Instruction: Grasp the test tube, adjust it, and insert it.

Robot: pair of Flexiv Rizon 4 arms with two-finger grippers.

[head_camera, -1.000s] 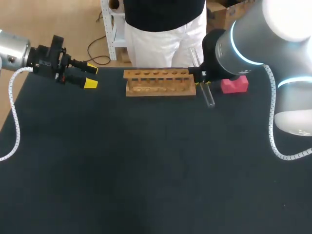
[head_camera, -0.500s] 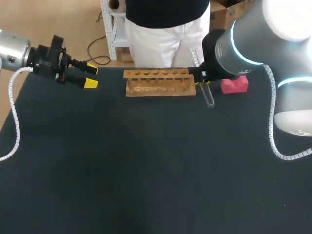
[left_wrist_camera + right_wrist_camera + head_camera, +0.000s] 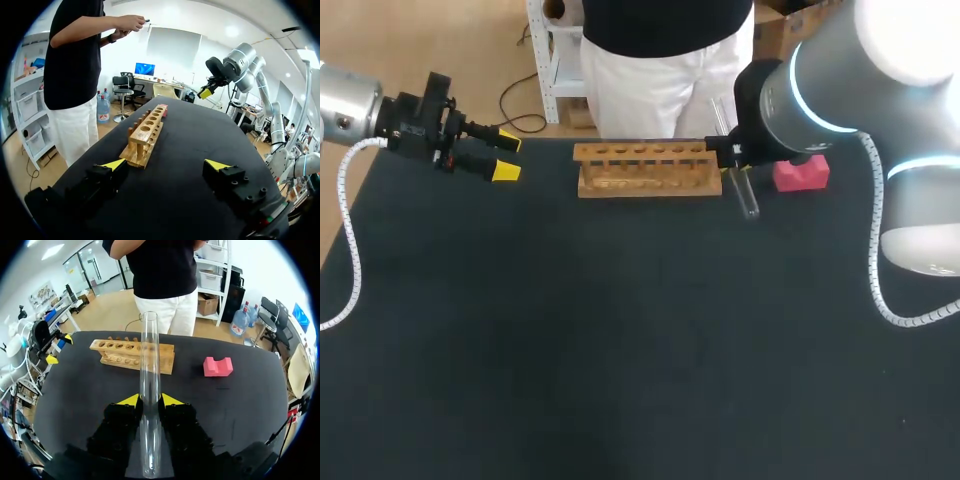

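Right wrist view: my right hand is clenched on the test tube, one yellow tip pressing each side of the glass. The tube runs straight out ahead of the fingers, open mouth farthest away, and its rounded end extends back past the fingertips. Beyond it lie the wooden rack and, well apart to one side, a pink block, both on the black table.

Head view: most of my right hand is hidden behind my own wrist. The tube shows only as a faint clear bar, just beside the rack's right end, between the rack and the pink block. Its upper length shows against a person's white trousers. I cannot tell whether its lower end touches the table.

Left wrist view: my left hand is released, fingers wide apart with nothing between them. The near end of the rack lies ahead, closer to one finger. My right hand appears far off, raised above the table past the rack's far end, showing as a single yellow tip. The tube is too faint to make out there.

Compared with the earlier head views, my left arm holds the same place near the table's far left corner. The tube's lower end lies only marginally nearer the rack. Rack and block have not moved.
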